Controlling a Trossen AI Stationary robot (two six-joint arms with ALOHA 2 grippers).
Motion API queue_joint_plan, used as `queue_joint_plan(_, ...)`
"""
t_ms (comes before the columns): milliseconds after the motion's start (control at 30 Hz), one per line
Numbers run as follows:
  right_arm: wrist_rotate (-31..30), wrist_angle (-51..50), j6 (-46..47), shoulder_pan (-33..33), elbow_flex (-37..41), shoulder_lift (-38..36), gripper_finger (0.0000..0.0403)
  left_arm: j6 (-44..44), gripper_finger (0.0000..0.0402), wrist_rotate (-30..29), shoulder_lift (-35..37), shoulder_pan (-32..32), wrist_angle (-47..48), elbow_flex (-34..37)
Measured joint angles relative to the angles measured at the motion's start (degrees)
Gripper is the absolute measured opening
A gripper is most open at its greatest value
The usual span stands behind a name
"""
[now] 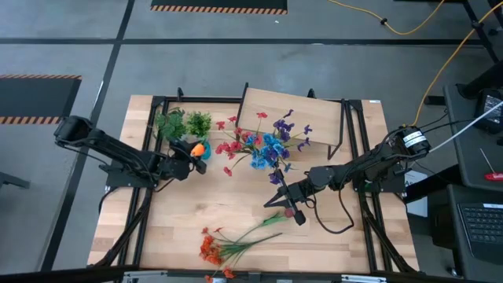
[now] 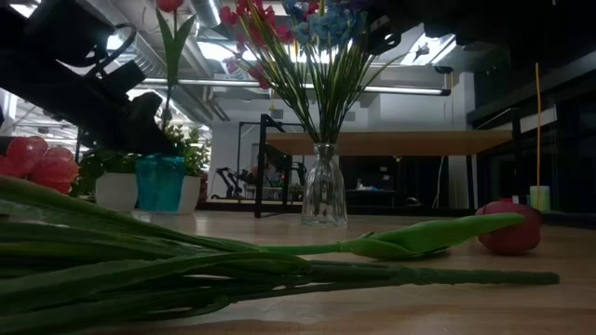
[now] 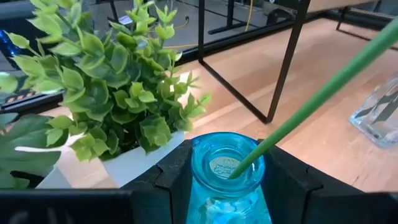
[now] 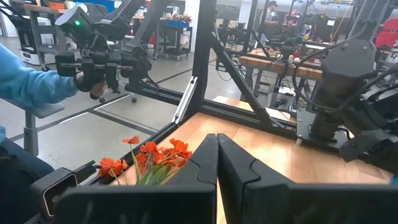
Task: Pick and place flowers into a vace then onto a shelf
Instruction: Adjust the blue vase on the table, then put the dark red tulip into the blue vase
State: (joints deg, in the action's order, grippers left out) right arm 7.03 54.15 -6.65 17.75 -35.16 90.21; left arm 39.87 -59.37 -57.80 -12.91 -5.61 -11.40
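Turquoise glass fills the left wrist view: the blue vase (image 3: pixel 227 180) sits between the left gripper (image 1: pixel 187 161)'s dark fingers, which pinch its body while a green tulip stem (image 3: pixel 311 99) leans out of its mouth. To do this step well, I judge the arm should lift the vase straight and upright, keep the squeeze steady so the glass does not slip, and clear the leafy potted plant (image 3: pixel 106 93) just beside the vase before carrying it toward the shelf (image 1: pixel 295 114). The shelf stands well apart from the vase, beyond the clear vase (image 2: pixel 324 186) packed with red and blue flowers (image 1: pixel 263 145). An orange flower spray (image 1: pixel 224 248) lies flat on the tabletop, on the far side of the clear vase from the shelf. The right gripper (image 1: pixel 292 203), fingers pressed together and empty, hovers between that spray and the clear vase.
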Motion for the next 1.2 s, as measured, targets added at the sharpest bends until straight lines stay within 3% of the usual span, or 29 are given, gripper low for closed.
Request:
queue_joint_plan(400,0.00,0.01,0.08,0.00,0.00,0.00,0.0004,1.91,0.0150,0.52,-1.62,0.00,-0.95,0.02)
queue_joint_plan(600,0.00,0.02,0.12,0.01,0.00,0.00,0.0004,1.89,0.0213,0.39,-1.60,0.00,-0.74,0.02)
queue_joint_plan(800,0.00,0.02,0.12,0.00,0.00,0.00,0.0004,1.69,0.0231,0.41,-1.60,0.00,-0.72,0.02)
queue_joint_plan(1033,0.00,0.02,0.13,-0.01,0.00,0.00,0.0004,-4.15,0.0232,6.13,1.90,-0.28,-0.58,-0.34)
queue_joint_plan(1200,0.00,0.02,0.12,-0.01,0.00,0.00,0.0004,-14.05,0.0234,9.80,6.58,-0.31,-0.56,-2.71)
